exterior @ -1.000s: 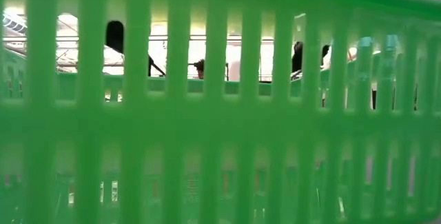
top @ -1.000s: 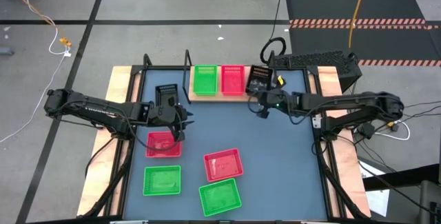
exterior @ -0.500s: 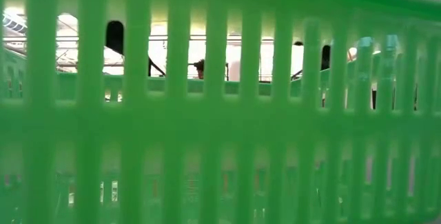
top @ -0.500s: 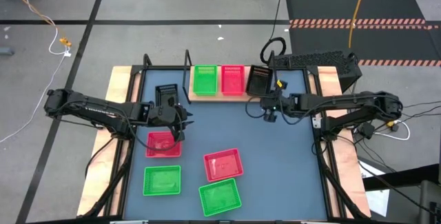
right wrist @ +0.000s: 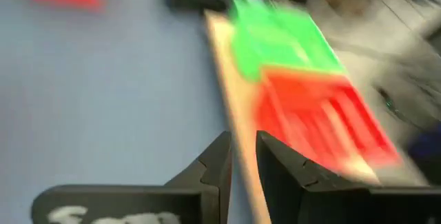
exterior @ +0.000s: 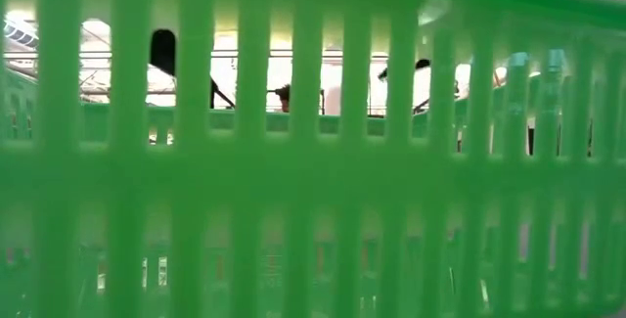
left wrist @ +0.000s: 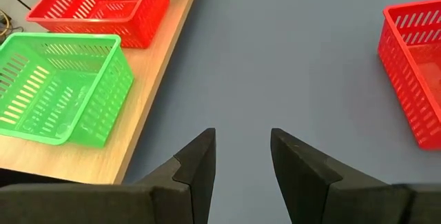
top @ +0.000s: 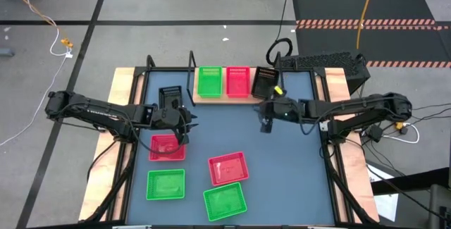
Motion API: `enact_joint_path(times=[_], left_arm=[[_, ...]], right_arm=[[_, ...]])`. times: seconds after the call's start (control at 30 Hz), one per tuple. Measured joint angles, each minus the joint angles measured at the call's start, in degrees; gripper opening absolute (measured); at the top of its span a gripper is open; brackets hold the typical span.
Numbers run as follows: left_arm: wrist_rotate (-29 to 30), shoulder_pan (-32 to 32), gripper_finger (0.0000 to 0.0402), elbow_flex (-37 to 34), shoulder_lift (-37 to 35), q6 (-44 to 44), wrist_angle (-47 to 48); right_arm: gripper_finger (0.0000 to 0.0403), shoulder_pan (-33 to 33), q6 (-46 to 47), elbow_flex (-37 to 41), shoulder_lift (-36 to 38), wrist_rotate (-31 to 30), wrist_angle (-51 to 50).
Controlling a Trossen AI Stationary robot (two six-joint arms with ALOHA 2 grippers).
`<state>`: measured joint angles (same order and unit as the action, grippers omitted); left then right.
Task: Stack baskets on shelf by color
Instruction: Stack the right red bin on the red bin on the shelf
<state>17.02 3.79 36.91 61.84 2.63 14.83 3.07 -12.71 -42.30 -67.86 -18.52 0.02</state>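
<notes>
In the high view the shelf (top: 227,99) lies at the table's far edge and carries a green basket (top: 209,81), a red basket (top: 238,81) and a black basket (top: 264,82) side by side. On the tabletop sit another black basket (top: 170,96), two red baskets (top: 166,147) (top: 227,168) and two green baskets (top: 166,184) (top: 225,201). My left gripper (top: 183,129) (left wrist: 242,162) hovers open above the far right corner of the left red basket. My right gripper (top: 266,124) (right wrist: 242,163) hangs over bare tabletop just near of the shelf, its fingers a narrow gap apart.
A green basket's mesh wall (exterior: 313,161) stands right against the low camera and blocks nearly all of that view. Bare blue-grey tabletop (top: 289,165) lies to the right of the loose baskets. Wooden side rails (top: 123,88) and a black frame border the table.
My right gripper has drawn back from the black basket on the shelf toward the table's near edge and slightly left, moving fast enough to blur its wrist view. The black basket has stayed on the shelf.
</notes>
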Motion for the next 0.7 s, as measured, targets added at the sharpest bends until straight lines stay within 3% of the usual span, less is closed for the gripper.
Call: enact_joint_path(times=[0.17, 0.27, 0.37, 0.47, 0.53, 0.7], left_arm=[[0.02, 0.00, 0.0143, 0.00, 0.00, 0.32, -2.61], [-0.24, 0.28, 0.0143, 0.00, 0.10, 0.79, -5.83], [-5.02, 1.72, 0.0143, 0.00, 1.00, -1.78, -8.00], [-10.89, 3.76, 0.0143, 0.00, 2.15, -4.88, -9.47], [-11.63, 5.40, 0.0143, -0.06, 2.60, -5.52, -8.80], [-11.73, 9.21, 0.0143, -0.07, 4.44, -4.80, -11.77]], right_arm=[[0.0059, -3.19, 1.73, 0.00, -0.36, 13.78, 11.88], [0.0059, -6.65, 9.05, 0.00, -2.64, 17.72, 19.61], [0.0059, -12.83, 13.88, -0.13, -7.97, 21.44, 28.62], [0.0059, -18.91, 9.84, -0.45, -13.04, 21.56, 29.07], [0.0059, -21.75, 5.91, -0.72, -14.60, 21.70, 24.84], [0.0059, -25.93, -0.37, -2.20, -14.35, 11.82, 10.82]])
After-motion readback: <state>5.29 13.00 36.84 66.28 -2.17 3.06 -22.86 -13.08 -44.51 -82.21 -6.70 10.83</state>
